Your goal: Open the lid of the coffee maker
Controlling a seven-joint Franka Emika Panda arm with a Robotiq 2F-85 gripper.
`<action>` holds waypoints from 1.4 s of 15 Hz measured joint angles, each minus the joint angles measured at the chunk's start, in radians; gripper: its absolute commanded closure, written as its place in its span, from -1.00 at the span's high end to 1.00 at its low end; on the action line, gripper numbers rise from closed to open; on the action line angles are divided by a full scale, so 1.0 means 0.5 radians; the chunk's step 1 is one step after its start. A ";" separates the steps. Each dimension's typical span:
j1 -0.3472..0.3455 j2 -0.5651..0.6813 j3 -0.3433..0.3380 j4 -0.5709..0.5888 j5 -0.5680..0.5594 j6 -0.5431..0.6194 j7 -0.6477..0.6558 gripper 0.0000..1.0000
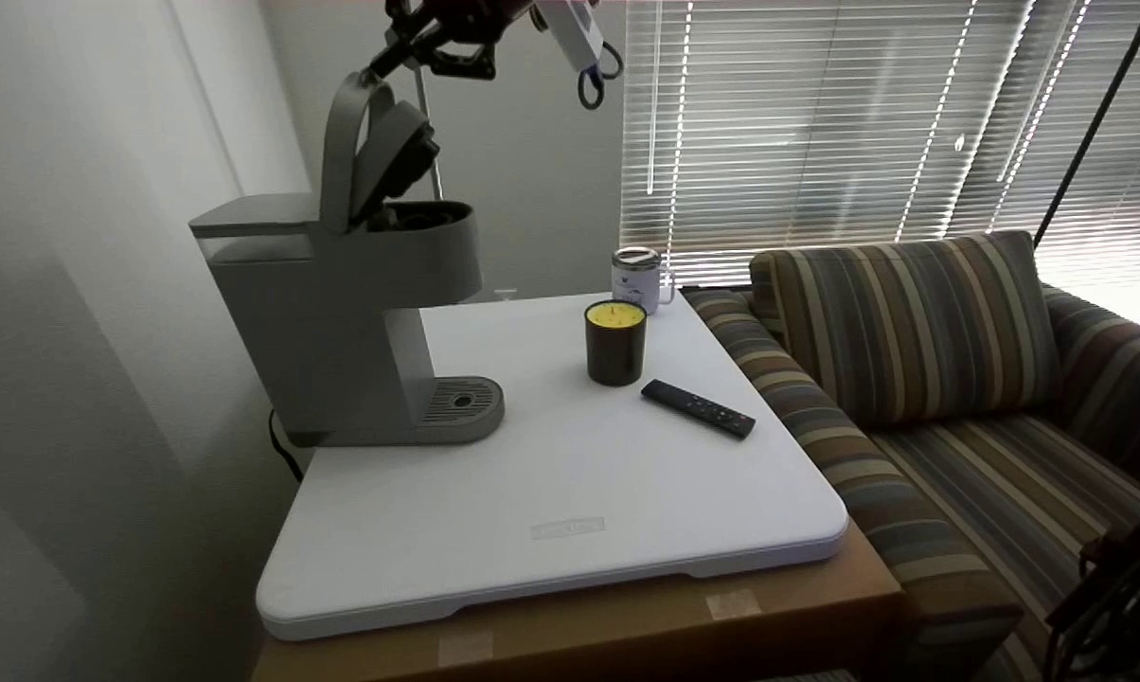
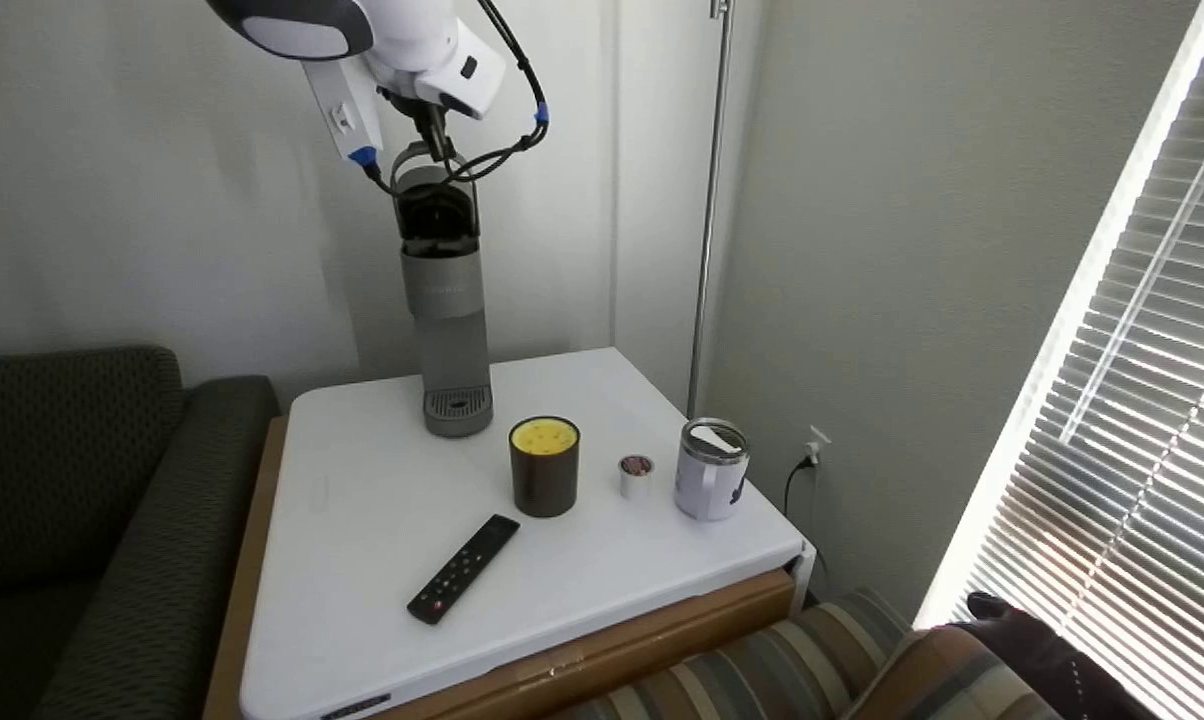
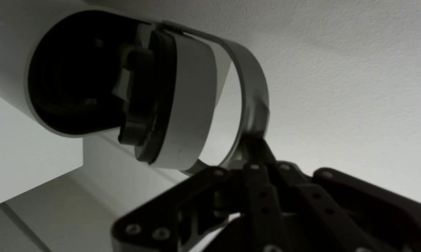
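Note:
The coffee maker point(image 1: 329, 332) is a boxy grey machine at the wall end of the white table. It also shows in an exterior view point(image 2: 452, 345). Its lid point(image 1: 381, 156) is tilted steeply up with the dark underside facing forward and the round chamber exposed. The lid point(image 3: 194, 101) and an arched grey handle point(image 3: 250, 77) stand raised in the wrist view. My gripper point(image 3: 255, 143) is shut, its fingertips together at the handle's arch. In an exterior view the gripper point(image 1: 378, 70) touches the top of the handle. Whether any of the handle lies between the fingertips is hard to tell.
A dark jar with yellow top point(image 1: 615, 346), a white mug point(image 1: 636, 278) and a black remote point(image 1: 698, 407) are on the white table point(image 1: 418, 530). A small pod point(image 2: 636, 478) stands between jar and mug. A metal pole point(image 2: 712, 220) rises behind the table. The wall is close behind the machine.

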 measured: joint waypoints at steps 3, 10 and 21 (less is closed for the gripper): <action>0.005 0.042 0.002 0.070 -0.083 -0.032 0.059 -1.00; -0.003 0.105 0.013 0.174 -0.343 -0.032 0.260 -1.00; -0.077 0.026 0.005 0.075 -0.688 0.015 0.488 -1.00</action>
